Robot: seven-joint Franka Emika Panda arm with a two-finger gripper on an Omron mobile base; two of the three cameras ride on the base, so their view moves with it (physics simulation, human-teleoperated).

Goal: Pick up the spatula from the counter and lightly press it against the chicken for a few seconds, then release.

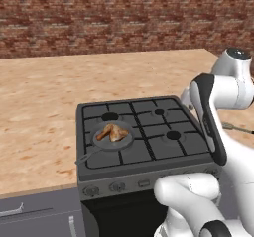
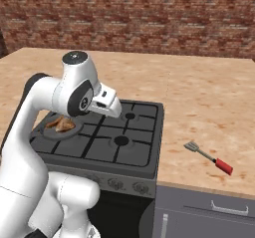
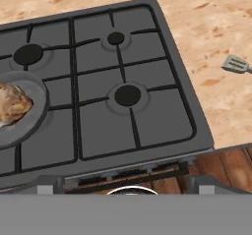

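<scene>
My gripper (image 2: 113, 108) is hanging released, empty, above the stove (image 2: 142, 150); the spatula (image 2: 209, 158) is lying on the counter (image 2: 209, 97), the chicken (image 1: 113, 132) sitting in its pan (image 1: 127, 141).

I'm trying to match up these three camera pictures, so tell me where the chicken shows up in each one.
Left base view: the chicken sits left of centre, over the stove's near left burner.
Right base view: the chicken is at the left, about mid-height.
Hand view: the chicken is at the left edge, cut off by the frame.
Shared landmark: the grey pan it lies in, on the black stove.
</scene>
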